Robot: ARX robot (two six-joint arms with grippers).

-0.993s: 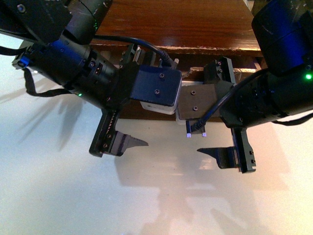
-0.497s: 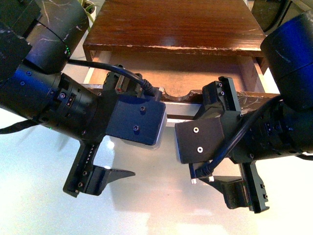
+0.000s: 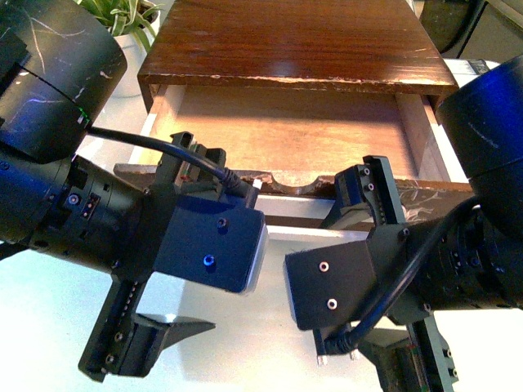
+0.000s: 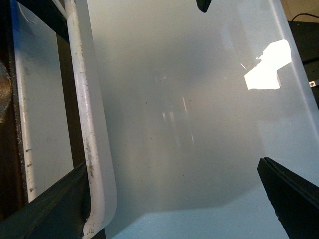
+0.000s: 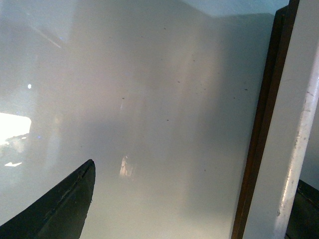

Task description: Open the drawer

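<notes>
Since half a second ago the drawer (image 3: 286, 122) has slid further out from under the top (image 3: 286, 37), and both arms have come back toward me with it. From the front I see its pale inside laid open and the notch (image 3: 290, 177) in its front edge, but my wrists cover most of the handle (image 3: 315, 234); only a short white strip shows between them.

The wrist views fill that in. On the left gripper (image 3: 204, 241), one finger (image 4: 45, 209) sits on the drawer side of the white bar, right against it, while the other finger (image 4: 294, 199) hangs well apart over the table (image 4: 189, 99). The right gripper (image 3: 351, 273) mirrors this: a dark finger (image 5: 306, 209) lies beyond the bar, the other (image 5: 60, 209) out over the table. Whether that right finger touches the bar I cannot tell.

Both sets of jaws stand wide apart and clamp nothing; the bar lies inside each gap, close to the drawer-side finger. The front view shows none of that contact.
</notes>
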